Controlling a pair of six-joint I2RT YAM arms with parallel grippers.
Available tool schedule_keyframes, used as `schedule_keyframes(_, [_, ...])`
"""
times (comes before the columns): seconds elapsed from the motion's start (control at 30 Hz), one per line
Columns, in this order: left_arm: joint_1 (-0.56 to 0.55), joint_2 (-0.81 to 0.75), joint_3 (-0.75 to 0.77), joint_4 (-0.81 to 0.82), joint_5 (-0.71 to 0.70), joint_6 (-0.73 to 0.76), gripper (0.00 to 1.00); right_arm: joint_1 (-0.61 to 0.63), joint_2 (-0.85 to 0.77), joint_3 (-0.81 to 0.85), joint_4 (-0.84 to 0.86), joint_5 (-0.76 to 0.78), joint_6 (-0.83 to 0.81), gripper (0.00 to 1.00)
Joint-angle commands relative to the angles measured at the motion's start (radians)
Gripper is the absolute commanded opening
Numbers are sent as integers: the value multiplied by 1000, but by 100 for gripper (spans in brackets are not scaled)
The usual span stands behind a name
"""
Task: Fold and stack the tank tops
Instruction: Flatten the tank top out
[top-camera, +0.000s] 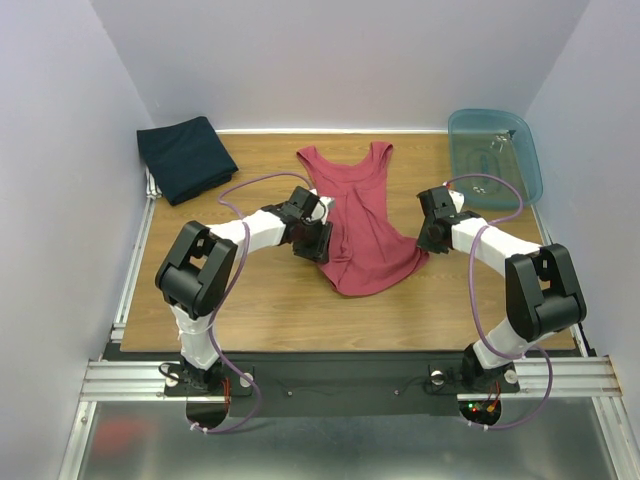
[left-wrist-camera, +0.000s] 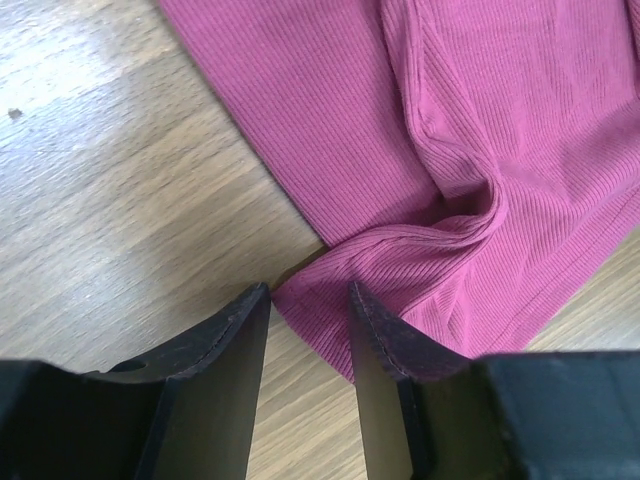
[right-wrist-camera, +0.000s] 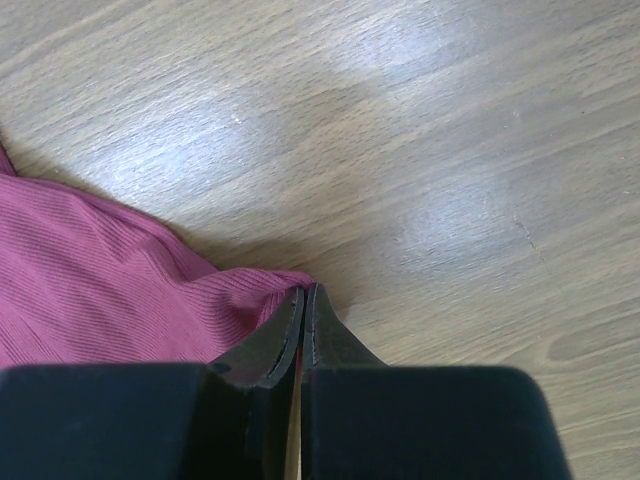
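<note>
Your left claw (left-wrist-camera: 308, 290): parted, a hem corner of the maroon tank top (left-wrist-camera: 450, 150) between its tips.
Your right claw (right-wrist-camera: 305, 288): closed at the other corner.

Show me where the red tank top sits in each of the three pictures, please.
Top external: red tank top lies spread out mid-picture.
Left wrist: fills the upper right.
Right wrist: along the lower left edge.
Shared landmark: the wooden table beneath it.

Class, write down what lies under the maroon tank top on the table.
The maroon tank top lies on the wooden table, whose bare wood shows around it. The cloth covers whatever is directly beneath, so nothing else can be confirmed.
</note>
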Motion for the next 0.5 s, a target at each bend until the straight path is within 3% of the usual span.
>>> schedule_keyframes(0.0, [-17, 34, 6, -47, -17, 21, 49, -4, -21, 3, 37, -7, -12, 0])
schedule_keyframes(0.17, [-36, 69, -3, -59, -79, 1, 44, -4, -27, 0, 41, -10, -12, 0])
schedule_keyframes(0.27, [-53, 84, -6, -53, -96, -20, 36, -4, -32, 0, 42, -13, -12, 0])
schedule_keyframes(0.33, [-67, 92, -11, -48, -94, -31, 25, -4, -35, 0, 44, -15, -12, 0])
schedule_keyframes(0.4, [-73, 92, -23, -38, -99, -48, 8, -4, -41, 4, 44, -18, -12, 0])
schedule_keyframes(0.47, [-74, 78, -29, -36, -102, -61, 0, -4, -49, 3, 44, -29, -12, 0])
